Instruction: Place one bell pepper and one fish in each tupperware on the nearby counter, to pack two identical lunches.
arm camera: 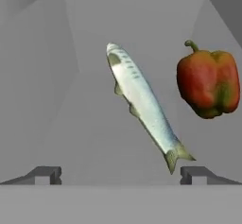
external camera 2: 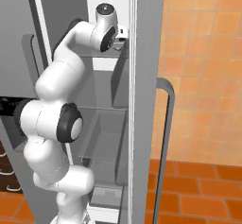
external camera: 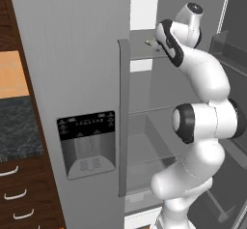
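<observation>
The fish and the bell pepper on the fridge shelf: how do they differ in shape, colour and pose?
The fish is long, slim and silvery; the bell pepper is squat, rounded, red with green patches. The fish lies diagonally in the hand view; the bell pepper sits with its stem up there. Both rest on the same grey shelf, apart.

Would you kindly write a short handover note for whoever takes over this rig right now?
Claw: open, holding nothing, reaching into the open fridge at an upper shelf.
Fish: lies on that shelf just ahead of the claw, tail end between the fingertips' line, not gripped.
Bell pepper: on the same shelf, apart from the fish, to its right in the hand view.
Counter: beside the fridge, left of its closed door; I see no tupperware from here.
Done: nothing packed that I can see.
Left: grasp the fish, carry it over, then the pepper, for both lunches.
</observation>
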### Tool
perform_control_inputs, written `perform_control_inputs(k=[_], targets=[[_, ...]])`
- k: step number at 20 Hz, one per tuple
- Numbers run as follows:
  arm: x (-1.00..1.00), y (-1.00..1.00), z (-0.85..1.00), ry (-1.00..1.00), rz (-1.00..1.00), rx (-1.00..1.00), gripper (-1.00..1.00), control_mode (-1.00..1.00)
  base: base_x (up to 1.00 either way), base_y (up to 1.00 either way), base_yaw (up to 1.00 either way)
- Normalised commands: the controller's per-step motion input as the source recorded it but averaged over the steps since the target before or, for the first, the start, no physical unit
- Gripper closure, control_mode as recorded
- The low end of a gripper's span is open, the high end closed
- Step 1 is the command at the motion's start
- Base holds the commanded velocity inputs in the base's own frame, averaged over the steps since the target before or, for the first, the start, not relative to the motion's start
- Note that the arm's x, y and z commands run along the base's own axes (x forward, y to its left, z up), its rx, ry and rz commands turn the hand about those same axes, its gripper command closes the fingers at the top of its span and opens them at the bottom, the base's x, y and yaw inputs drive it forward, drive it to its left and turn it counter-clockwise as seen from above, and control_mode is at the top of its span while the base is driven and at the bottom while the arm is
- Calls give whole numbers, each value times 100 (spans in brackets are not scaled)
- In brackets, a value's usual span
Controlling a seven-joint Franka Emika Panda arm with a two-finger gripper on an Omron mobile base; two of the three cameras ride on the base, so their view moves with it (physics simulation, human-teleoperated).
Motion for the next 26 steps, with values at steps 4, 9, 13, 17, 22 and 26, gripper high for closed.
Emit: perform_control_inputs(k=[4, 9, 13, 17, 22, 26], targets=[[100, -3, -30, 4, 2, 0, -100, -100, 0, 0, 0], [97, -4, -14, 0, 0, -1, -100, -100, 0, 0, 0], [45, 2, 3, 0, 0, -2, -100, -100, 0, 0, 0], [-28, 23, 58, -3, 0, -2, -100, -100, 0, 0, 0], [82, 0, -1, 5, 1, 0, -100, -100, 0, 0, 0], [94, 0, -48, 1, 10, -1, -100, -100, 0, 0, 0]])
